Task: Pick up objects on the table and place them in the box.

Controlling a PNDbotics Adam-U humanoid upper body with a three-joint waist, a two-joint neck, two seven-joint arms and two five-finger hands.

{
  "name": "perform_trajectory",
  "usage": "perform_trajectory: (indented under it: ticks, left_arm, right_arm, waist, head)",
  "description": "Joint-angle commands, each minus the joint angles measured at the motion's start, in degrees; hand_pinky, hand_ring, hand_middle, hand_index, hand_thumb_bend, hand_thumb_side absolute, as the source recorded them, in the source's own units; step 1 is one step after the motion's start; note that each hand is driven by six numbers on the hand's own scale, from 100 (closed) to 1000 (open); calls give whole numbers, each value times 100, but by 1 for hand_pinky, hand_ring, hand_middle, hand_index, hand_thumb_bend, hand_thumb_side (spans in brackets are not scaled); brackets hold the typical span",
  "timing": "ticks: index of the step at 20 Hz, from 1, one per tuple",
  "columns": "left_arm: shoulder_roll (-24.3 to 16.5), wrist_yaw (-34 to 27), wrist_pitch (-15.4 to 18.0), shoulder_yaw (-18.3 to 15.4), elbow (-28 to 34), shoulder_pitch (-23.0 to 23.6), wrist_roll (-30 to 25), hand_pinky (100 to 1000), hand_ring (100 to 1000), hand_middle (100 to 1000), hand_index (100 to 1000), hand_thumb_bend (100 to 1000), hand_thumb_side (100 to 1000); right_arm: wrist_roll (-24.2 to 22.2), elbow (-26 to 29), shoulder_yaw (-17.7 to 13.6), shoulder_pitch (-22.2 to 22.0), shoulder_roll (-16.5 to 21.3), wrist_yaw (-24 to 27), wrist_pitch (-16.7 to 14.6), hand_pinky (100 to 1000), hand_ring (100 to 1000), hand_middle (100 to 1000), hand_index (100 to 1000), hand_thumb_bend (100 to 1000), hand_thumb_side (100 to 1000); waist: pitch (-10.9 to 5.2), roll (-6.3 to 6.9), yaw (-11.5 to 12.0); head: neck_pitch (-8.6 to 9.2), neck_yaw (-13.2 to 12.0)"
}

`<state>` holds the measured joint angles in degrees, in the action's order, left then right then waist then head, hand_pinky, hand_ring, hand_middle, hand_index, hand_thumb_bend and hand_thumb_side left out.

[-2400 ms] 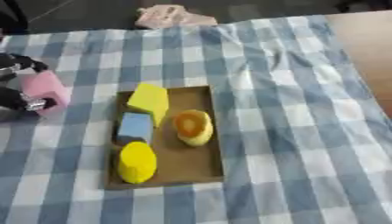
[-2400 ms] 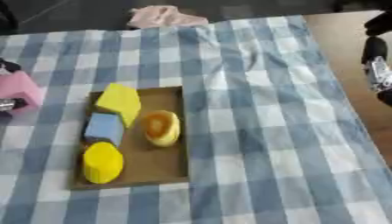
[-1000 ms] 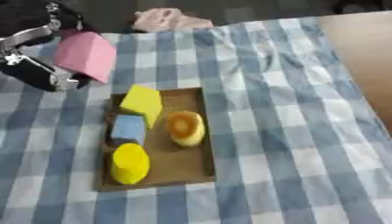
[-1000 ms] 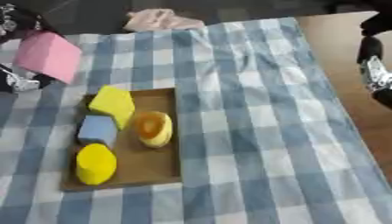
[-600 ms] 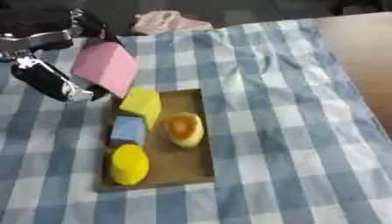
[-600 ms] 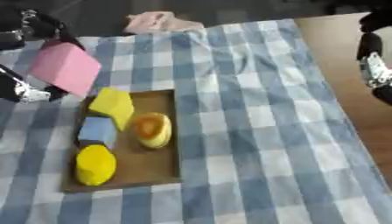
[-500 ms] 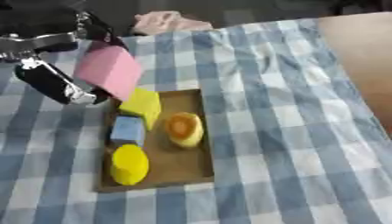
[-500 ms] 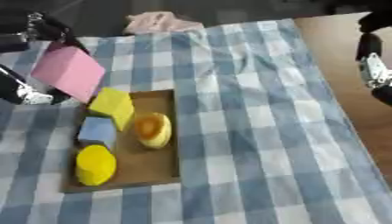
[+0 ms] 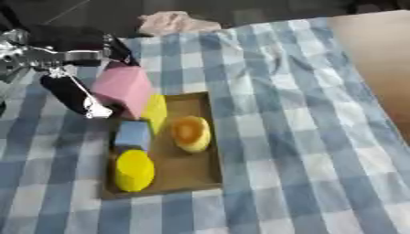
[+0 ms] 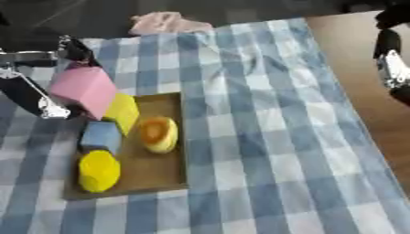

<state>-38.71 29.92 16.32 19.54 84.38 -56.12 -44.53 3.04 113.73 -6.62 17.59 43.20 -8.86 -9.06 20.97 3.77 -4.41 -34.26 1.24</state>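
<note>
My left hand [image 9: 67, 90] is shut on a pink block [image 9: 121, 89], its fingers curled round the block's top and left side. The block hangs tilted over the far left corner of the flat brown box [image 9: 189, 171], partly hiding a yellow block [image 9: 157, 112] there. Inside the box also lie a blue block [image 9: 133, 135], a yellow cylinder [image 9: 134, 170] and a round orange-yellow piece [image 9: 191, 132]. My right hand [image 10: 390, 59] shows only at the upper right edge of the right eye view, over bare wood and far from the box.
A blue and white checked cloth [image 9: 296, 137] covers the table, with folds to the right of the box. A crumpled pink rag [image 9: 172, 22] lies at the far edge. Bare wooden tabletop [image 9: 376, 55] shows on the right.
My left hand has lifted the pink block from the left edge of the cloth and carried it right, to the box's far left corner. The right hand stayed put.
</note>
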Motion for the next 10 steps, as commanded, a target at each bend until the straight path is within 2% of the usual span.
perform_trajectory:
  ticks: [1,4,8,10]
  left_arm:
    - [1,-3,18,-30,-236,-155,-96,907,781,629,802,100,529]
    - [99,-23,32,-56,-449,-213,-171,921,814,715,854,100,619]
    - [181,4,120,-96,-582,-264,-203,971,892,819,937,123,839]
    - [216,-36,180,-119,-613,-283,-220,974,894,822,941,145,877]
  right_arm:
    - [-1,86,-34,45,206,38,-6,874,696,659,859,100,470]
    - [-14,86,-30,42,196,38,-9,873,696,659,859,100,470]
    - [-24,86,-32,32,177,33,-7,874,695,658,859,100,470]
    - [-32,86,-31,34,167,32,-5,874,695,657,859,100,470]
  waist:
    - [-150,-29,-15]
    - [-147,-43,-20]
    - [-135,-60,-22]
    - [-130,-65,-19]
  head:
    - [-54,32]
    - [-155,55]
    - [-201,27]
    - [-197,11]
